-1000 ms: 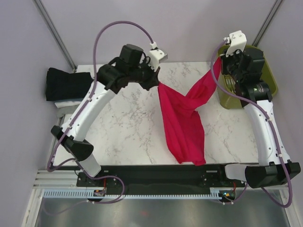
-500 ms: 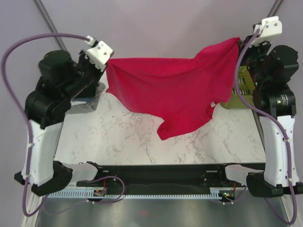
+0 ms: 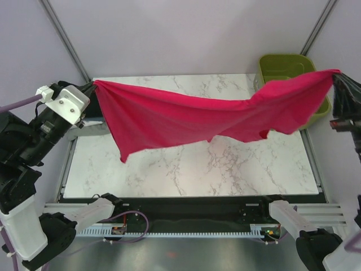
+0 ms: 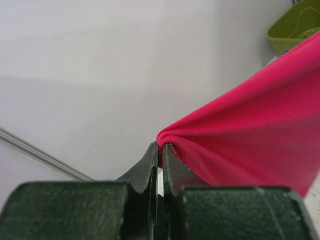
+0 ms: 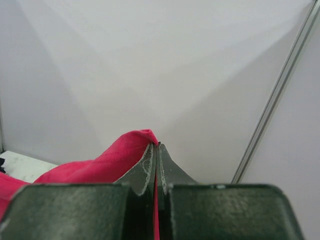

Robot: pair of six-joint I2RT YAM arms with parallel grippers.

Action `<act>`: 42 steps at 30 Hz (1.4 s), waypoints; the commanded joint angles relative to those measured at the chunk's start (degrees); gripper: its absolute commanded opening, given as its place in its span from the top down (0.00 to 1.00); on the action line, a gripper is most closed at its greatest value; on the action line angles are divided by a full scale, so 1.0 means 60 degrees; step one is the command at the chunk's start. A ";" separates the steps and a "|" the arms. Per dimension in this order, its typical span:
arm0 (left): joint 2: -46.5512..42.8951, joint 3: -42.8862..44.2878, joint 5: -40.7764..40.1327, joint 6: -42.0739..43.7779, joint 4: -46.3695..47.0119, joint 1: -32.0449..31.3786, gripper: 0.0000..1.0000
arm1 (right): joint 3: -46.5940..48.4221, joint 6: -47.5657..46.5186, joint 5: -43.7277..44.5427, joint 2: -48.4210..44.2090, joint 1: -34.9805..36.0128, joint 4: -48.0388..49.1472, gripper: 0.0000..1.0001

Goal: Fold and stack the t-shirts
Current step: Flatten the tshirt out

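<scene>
so the crimson-pink t-shirt [image 3: 186, 116] is up in the air right now, pulled out like a banner above the bench [image 3: 225, 164]; its long axis runs left to right, from about the far-left corner to past the right edge, where it crosses in front of the olive-green basket [image 3: 282, 63]; left fingers [image 4: 160, 150] are pinched nearly shut on one bunched end of the cloth; right fingers [image 5: 156, 150] are clamped tight with a thin fold of it between them; so each arm has one end and neither is nearer; the loose edge hangs toward the near side, lower on the left half, and I can't tell if it touches the marble; my guess is the next move is lowering it flat, so both ends need to drop together or it'll land skewed
</scene>
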 commanded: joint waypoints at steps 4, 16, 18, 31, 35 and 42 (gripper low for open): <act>0.0642 0.1461 0.0688 0.0005 -0.0007 0.0260 0.98 | 0.2130 0.0367 -0.0598 0.0623 -0.0147 -0.0753 1.00; 0.1405 -0.0993 -0.0177 0.0180 0.0797 0.0260 0.98 | -0.0703 -0.0336 -0.1301 0.2073 -0.0162 0.2012 1.00; 0.1346 -0.2701 -0.0177 0.0209 0.1556 0.0347 0.98 | -0.1379 -0.0379 -0.1461 0.2600 -0.0176 0.2366 1.00; 0.6951 -0.5015 0.1756 0.0385 0.3950 0.2999 0.98 | -0.4755 -0.1728 -0.1127 0.8232 -0.0132 0.4608 1.00; 0.9876 -0.2499 0.1537 0.0138 0.3861 0.3101 0.98 | -0.2151 -0.1332 -0.0280 1.0829 -0.0089 0.4375 1.00; 1.2361 0.1564 0.1506 -0.0289 0.3831 0.3321 0.98 | 0.2741 -0.1537 0.0631 1.3981 0.0409 0.4140 1.00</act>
